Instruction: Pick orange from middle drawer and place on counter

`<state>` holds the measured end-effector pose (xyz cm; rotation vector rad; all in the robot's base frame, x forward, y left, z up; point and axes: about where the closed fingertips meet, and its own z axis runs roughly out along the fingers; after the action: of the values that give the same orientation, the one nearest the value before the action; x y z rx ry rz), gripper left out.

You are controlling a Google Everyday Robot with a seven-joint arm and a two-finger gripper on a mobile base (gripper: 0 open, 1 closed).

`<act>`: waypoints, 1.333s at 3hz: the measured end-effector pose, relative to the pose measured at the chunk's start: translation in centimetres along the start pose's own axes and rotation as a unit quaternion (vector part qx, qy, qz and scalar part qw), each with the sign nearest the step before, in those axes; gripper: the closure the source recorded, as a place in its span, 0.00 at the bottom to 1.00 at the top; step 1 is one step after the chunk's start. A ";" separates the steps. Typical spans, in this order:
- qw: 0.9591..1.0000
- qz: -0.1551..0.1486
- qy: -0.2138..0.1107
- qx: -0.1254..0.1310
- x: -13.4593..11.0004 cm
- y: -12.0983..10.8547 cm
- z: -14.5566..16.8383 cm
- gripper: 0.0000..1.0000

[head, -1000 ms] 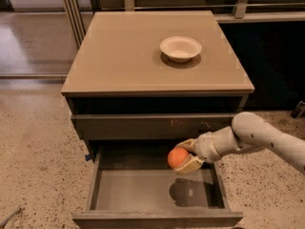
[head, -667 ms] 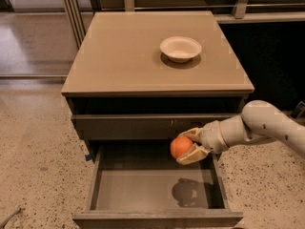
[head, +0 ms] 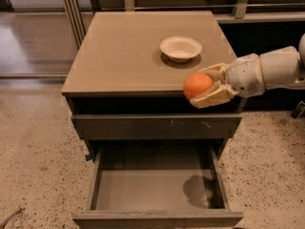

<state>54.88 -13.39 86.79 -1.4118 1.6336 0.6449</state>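
Speckled floor (head: 33,142) surrounds a grey-brown cabinet (head: 78,128); glass and metal rails run along the back.

Camera view, looking down from the front:
- Counter (head: 124,51): tan, slightly glossy. White bowl (head: 180,47) stands right of centre toward the back, upright and empty.
- Below the top, a dark gap, then a closed drawer front (head: 157,126) with small pale scratches on its right half.
- Middle drawer (head: 143,190): pulled well out toward the camera, flat floor bare. A round shadow (head: 198,190) falls on the floor's right side.
- Small blue scrap (head: 87,157) shows at the cabinet's left side, just beside the open drawer's left wall.
- Arm (head: 271,68): white, reaching in from the right edge at counter height.
- Gripper (head: 202,87): at the counter's front edge near the right corner, pointing left. Its tan fingers (head: 212,98) are closed around the orange, one above and one below.
- Orange (head: 197,86): held in the gripper, clear of the drawer and well above it, level with the counter's front edge. It overlaps that edge from this angle; cannot tell whether it hangs over the top or just in front. It is apart from the bowl, nearer the camera.
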 end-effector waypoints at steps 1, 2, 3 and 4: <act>1.000 0.002 0.006 0.008 0.0 -0.4 0.0 1.00; 0.999 0.007 0.023 0.033 0.0 -1.9 -0.2 1.00; 0.997 0.013 0.041 0.064 0.3 -4.5 -0.5 1.00; 0.994 0.020 0.052 0.095 0.9 -7.4 -0.9 1.00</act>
<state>61.80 -16.31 87.59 -1.2953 1.7591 0.4312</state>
